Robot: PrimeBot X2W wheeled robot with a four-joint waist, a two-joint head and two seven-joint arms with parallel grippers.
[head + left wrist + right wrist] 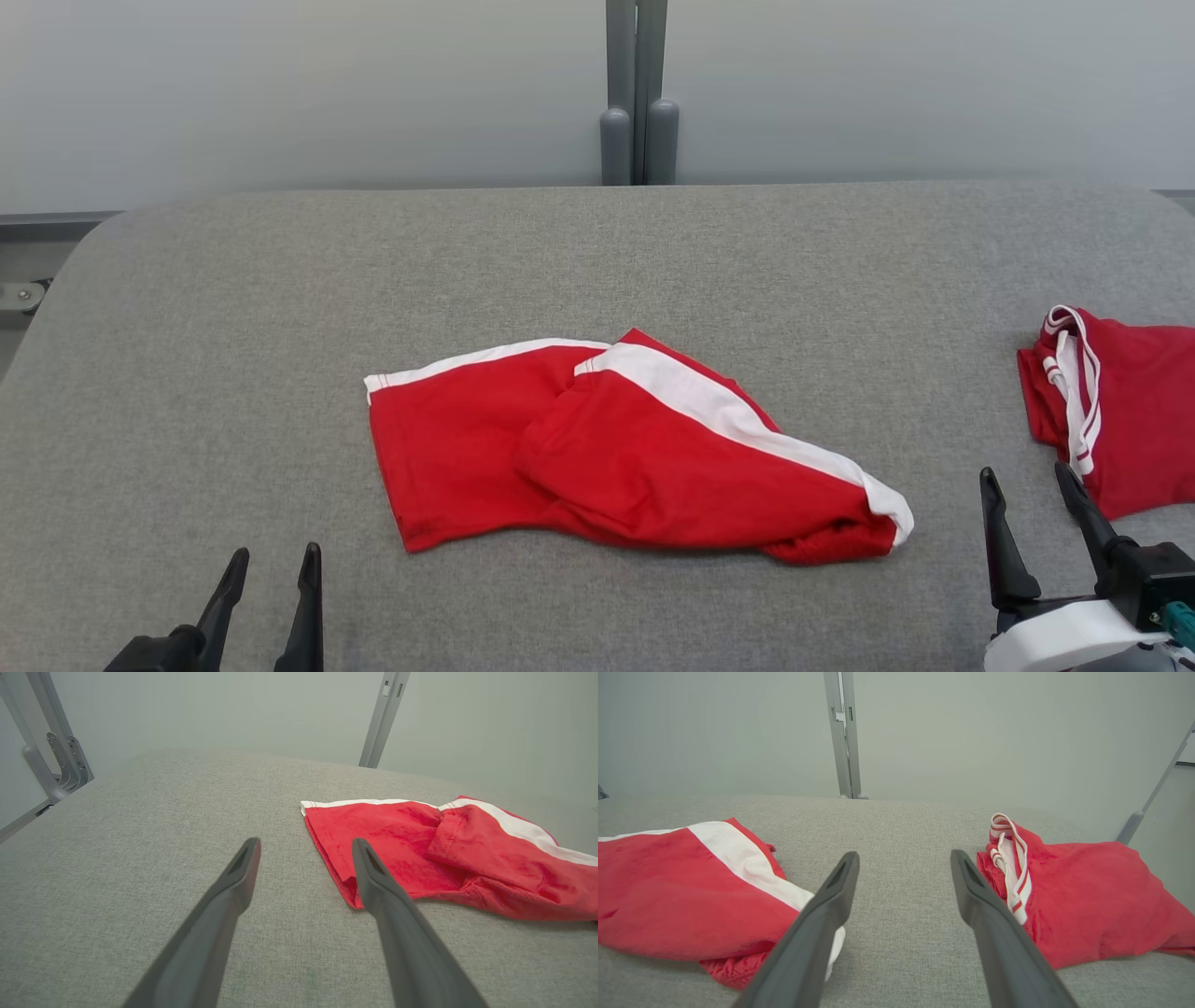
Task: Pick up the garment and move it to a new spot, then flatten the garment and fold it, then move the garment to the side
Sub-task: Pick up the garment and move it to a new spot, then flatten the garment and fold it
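Note:
A red garment [597,448] with white stripes lies crumpled in the middle of the grey table, one part folded over another. Its near left corner shows beside my left fingers in the left wrist view, garment [420,854]. In the right wrist view the garment [682,886] lies to the left. My left gripper [273,560] is open at the lower left, short of the cloth, left gripper [306,847]. My right gripper [1027,478] stands open at the lower right, over bare table between the two red pieces, right gripper [903,858]. Nothing is held.
A second red garment [1120,411] with a white striped band lies at the table's right edge, second garment [1083,896]. The grey padded table [280,299] has rounded far corners. A grey post [637,93] stands behind it against a pale wall.

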